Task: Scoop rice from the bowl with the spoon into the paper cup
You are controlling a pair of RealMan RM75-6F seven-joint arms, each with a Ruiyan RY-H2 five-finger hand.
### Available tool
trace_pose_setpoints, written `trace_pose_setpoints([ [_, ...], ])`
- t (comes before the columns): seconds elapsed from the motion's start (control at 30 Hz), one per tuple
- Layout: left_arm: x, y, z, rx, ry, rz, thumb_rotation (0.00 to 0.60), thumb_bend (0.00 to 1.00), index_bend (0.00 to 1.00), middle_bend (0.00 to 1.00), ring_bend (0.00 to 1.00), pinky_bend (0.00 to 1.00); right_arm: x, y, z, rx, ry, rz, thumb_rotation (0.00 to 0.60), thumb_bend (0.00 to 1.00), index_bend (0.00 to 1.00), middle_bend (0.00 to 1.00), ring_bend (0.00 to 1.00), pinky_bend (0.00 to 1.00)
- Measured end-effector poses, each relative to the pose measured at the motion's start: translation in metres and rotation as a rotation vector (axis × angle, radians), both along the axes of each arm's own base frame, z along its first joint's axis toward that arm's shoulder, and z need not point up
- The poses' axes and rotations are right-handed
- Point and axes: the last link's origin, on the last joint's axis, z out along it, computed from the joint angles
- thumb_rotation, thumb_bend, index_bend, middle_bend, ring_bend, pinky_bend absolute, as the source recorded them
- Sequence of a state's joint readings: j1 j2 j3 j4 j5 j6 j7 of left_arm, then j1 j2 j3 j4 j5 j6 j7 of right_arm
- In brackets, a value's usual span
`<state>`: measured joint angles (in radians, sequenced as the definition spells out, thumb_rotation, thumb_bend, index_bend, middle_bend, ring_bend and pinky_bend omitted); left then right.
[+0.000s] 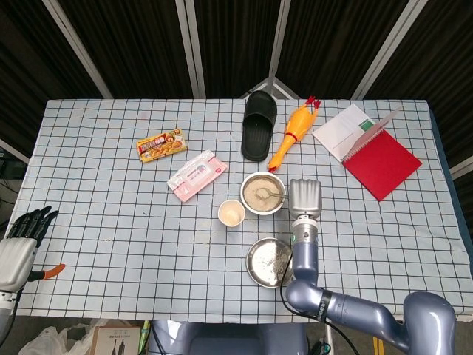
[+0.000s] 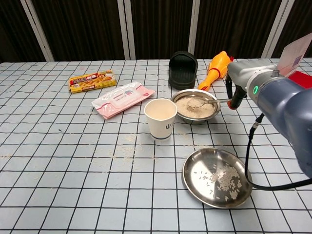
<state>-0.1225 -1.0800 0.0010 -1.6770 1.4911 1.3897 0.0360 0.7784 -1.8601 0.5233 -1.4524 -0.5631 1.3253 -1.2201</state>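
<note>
Right hand [image 2: 243, 80] clamped on the handle end of the spoon [image 2: 207, 102], knuckles up, fingers curled down around the grip, just beside the rim of the steel rice bowl [image 2: 181, 113] at its 3 o'clock side in the chest view; gripped that far out, probably, to keep the hand clear of the bowl while the spoon's head works inside it. Spoon lying nearly level across the bowl, long axis running 3 to 9 o'clock, head pointing toward 9 o'clock and sitting at or just above the rice surface; impossible to tell whether a load sits in it. Seen from the head view, same hand [image 1: 304, 198] at 3 o'clock of the bowl [image 1: 247, 205], spoon [image 1: 272, 195] reaching inward. Paper cup [image 2: 160, 118] upright, mouth open, standing just beside the bowl at its 8 o'clock in the head view, close enough for a short carry; cup [image 1: 231, 214] looking pale inside, fill level not readable. Shallow steel dish [image 2: 217, 177] with scattered grains nearer the robot, at 6 o'clock of the bowl; loose rice on the checked cloth around the cup. Left hand [image 1: 21, 240] far off at the table's 8 o'clock edge, fingers apart, holding nothing. Judged step: loading the spoon, transfer to the cup not yet begun.
</note>
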Motion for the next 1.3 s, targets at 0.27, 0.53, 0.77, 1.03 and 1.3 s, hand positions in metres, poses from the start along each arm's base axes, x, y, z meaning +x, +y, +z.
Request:
trace_pose_setpoints([
  [0.27,0.0,0.0,0.0,0.0,0.0,0.002,0.6,0.0,0.0,0.0,0.0,0.0,0.003,0.002,0.006,0.013,-0.022,-0.016,0.6,0.59,0.65,0.88,0.95,1.0],
  [0.53,0.0,0.0,0.0,0.0,0.001,0.001,0.6,0.0,0.0,0.0,0.0,0.0,-0.002,0.005,0.004,0.04,-0.016,-0.053,0.6,0.59,0.66,0.88,0.95,1.0],
  [0.77,0.0,0.0,0.0,-0.003,0.002,0.003,0.6,0.0,0.0,0.0,0.0,0.0,0.003,0.006,0.007,0.039,-0.028,-0.052,0.6,0.59,0.66,0.88,0.95,1.0],
  [1.03,0.0,0.0,0.0,-0.004,0.003,0.005,0.6,0.0,0.0,0.0,0.0,0.0,0.004,0.008,0.01,0.04,-0.039,-0.067,0.6,0.59,0.66,0.88,0.95,1.0],
  [1.3,0.0,0.0,0.0,-0.002,0.002,0.006,0.6,0.0,0.0,0.0,0.0,0.0,0.015,0.01,0.021,0.033,-0.076,-0.072,0.6,0.59,0.66,0.88,0.95,1.0],
])
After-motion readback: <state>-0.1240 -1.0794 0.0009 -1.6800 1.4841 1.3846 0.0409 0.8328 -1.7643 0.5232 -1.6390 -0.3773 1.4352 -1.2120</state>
